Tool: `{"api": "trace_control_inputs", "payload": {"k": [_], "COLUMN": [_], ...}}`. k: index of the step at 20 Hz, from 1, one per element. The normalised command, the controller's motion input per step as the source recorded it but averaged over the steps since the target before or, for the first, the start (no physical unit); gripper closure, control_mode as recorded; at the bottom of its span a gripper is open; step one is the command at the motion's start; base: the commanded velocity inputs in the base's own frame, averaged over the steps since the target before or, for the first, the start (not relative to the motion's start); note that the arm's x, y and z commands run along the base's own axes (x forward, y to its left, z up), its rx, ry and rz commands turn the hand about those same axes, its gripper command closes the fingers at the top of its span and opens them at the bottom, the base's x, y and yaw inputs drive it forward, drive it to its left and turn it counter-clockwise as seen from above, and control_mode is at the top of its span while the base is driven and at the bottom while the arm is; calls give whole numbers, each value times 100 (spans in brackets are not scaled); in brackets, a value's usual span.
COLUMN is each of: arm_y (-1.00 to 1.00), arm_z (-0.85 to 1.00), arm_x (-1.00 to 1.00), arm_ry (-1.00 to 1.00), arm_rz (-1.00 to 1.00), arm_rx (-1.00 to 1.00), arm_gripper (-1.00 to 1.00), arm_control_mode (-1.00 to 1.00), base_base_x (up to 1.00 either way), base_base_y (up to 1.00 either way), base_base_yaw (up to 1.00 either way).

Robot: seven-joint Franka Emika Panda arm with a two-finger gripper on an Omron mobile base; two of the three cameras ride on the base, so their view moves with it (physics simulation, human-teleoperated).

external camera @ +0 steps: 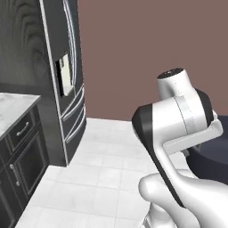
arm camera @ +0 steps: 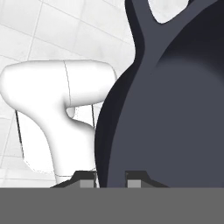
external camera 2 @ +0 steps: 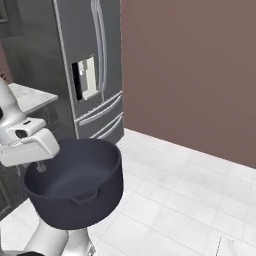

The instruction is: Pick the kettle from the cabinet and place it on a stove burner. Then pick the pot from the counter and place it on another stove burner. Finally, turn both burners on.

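The dark navy pot [external camera 2: 80, 195] hangs in the air above the floor, held by its rim at the left side. My gripper [external camera 2: 40, 166] is shut on that rim. In the hand view the pot [arm camera: 175, 109] rises large on the right, its wall pinched between the two fingertips of the gripper [arm camera: 110, 178], and a loop handle shows at the top. A dark part of the pot [external camera: 213, 153] peeks out behind the arm. The white marble counter [external camera: 13, 109] lies at the far left, apart from the pot. The kettle and the stove burners are out of view.
A tall steel fridge [external camera 2: 95, 65] with a dispenser stands ahead on the left, next to the counter [external camera 2: 32, 97]. Dark base cabinets [external camera: 22, 151] with bar handles sit under the slab. A brown wall [external camera 2: 200, 70] runs behind the white tiled floor [external camera 2: 180, 200].
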Motion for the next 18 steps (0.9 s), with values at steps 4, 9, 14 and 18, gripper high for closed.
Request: {"api": "trace_control_inputs", "payload": {"k": [4,9,14,18], "arm_y": [0,0,0,0], "arm_z": [0,0,0,0], "arm_x": [0,0,0,0], "arm_ry": [0,0,0,0], "arm_rz": [0,0,0,0], "arm_rx": [0,0,0,0], "arm_gripper": [100,100,100,100], "arm_control_mode": [100,100,100,100], "base_base_x": [50,46,45,46], "base_base_y": [-44,-46,-47,-47], "base_base_yaw": [-9,-8,-8,-8]}}
